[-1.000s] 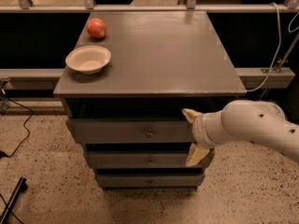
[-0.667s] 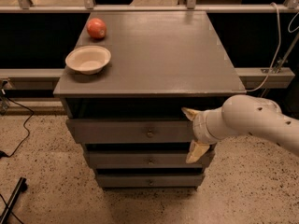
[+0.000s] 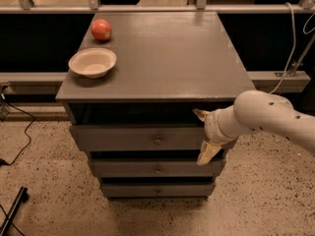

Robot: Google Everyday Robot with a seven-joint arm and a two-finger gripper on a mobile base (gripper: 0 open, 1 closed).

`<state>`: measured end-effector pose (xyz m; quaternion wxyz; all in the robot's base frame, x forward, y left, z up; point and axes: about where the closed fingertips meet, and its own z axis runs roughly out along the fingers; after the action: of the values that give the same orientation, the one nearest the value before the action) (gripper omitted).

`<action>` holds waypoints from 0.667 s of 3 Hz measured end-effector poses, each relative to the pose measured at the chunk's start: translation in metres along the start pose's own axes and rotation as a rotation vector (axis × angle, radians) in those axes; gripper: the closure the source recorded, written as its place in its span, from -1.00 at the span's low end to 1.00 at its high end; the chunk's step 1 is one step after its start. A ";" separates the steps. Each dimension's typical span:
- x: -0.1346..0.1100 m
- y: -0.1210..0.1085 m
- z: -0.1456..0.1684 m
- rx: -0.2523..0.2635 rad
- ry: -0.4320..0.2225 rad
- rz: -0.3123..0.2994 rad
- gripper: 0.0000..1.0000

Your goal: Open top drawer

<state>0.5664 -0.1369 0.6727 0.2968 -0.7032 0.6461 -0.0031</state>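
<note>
The end effector [image 3: 203, 134] sits at the right end of the top drawer [image 3: 118, 137], with its two pale fingers [image 3: 207, 153] spread apart. One points up over the drawer front's upper edge and the other hangs down past its lower edge (whether either one touches the wood cannot be told). Behind it, the white arm [image 3: 268, 117] comes in from the right.

The top drawer is the highest of three grey fronts, right under the tabletop [image 3: 167, 58], with a dark gap above it. Its small round knob [image 3: 158, 140] is mid-front, left of the end effector and apart from it. The middle drawer [image 3: 147, 168] and the bottom drawer [image 3: 142, 190] stack below.

On the tabletop's far left corner lie a cream bowl [image 3: 92, 63] and, just behind it, a red fruit [image 3: 101, 29]. The cabinet stands on a speckled floor [image 3: 49, 181], with a dark cable [image 3: 19, 132] trailing at the left.
</note>
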 end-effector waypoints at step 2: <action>0.005 -0.008 0.015 -0.044 0.019 0.015 -0.44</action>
<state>0.5806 -0.1352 0.6622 0.2753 -0.7045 0.6541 0.0066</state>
